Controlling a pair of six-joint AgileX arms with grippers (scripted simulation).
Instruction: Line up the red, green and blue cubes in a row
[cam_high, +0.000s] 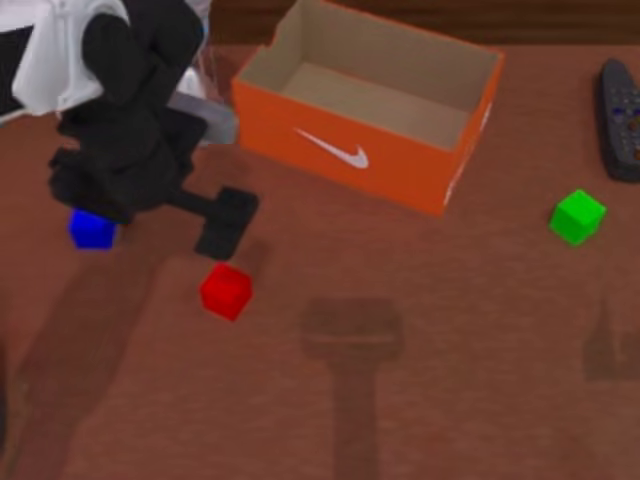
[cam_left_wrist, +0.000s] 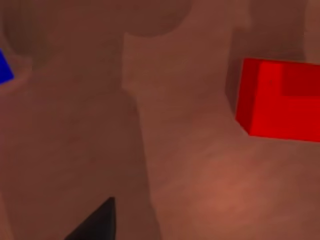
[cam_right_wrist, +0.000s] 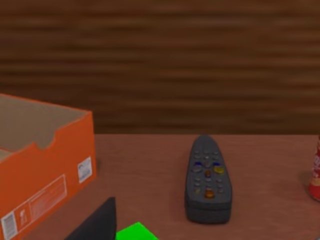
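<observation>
The red cube (cam_high: 226, 291) lies on the table at centre left, and in the left wrist view the red cube (cam_left_wrist: 280, 100) sits off to one side. My left gripper (cam_high: 225, 224) hovers just above and behind it, open and holding nothing; one dark fingertip (cam_left_wrist: 97, 225) shows. The blue cube (cam_high: 92, 230) rests at the far left, partly under my left arm, with only a corner of the blue cube (cam_left_wrist: 4, 67) in the wrist view. Far right sits the green cube (cam_high: 577, 216). My right gripper (cam_right_wrist: 150, 236) is out of the top view, open, short of the green cube (cam_right_wrist: 136, 233).
An open orange shoebox (cam_high: 350, 150) stands at the back centre. A dark remote (cam_high: 620, 120) lies at the back right, beyond the green cube. A red can (cam_right_wrist: 315, 170) shows at the edge of the right wrist view. A wooden wall runs behind the table.
</observation>
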